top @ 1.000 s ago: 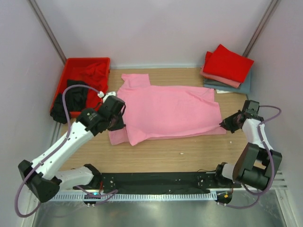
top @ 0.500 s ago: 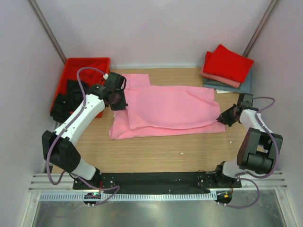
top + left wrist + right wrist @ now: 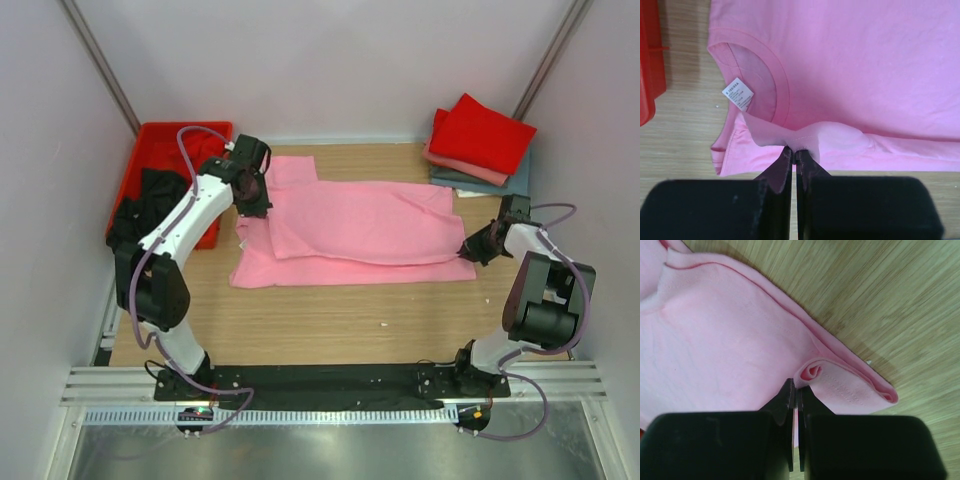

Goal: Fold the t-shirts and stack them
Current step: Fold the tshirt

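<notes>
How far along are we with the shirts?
Done: a stack of folded shirts, far right. In hand: pink shirt, partly folded lengthwise, left gripper and right gripper both pinching its edge. Left: finish it, stack it, then the black and red shirts in the tray.

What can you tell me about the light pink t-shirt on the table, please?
The light pink t-shirt is soft plain cloth, lying across the wooden table, partly folded lengthwise onto itself. Its collar, with a white label inside, shows at the left end. The left tool is shut on a pinch of cloth near the collar; the right tool is shut on the hemmed corner at the other end.
</notes>
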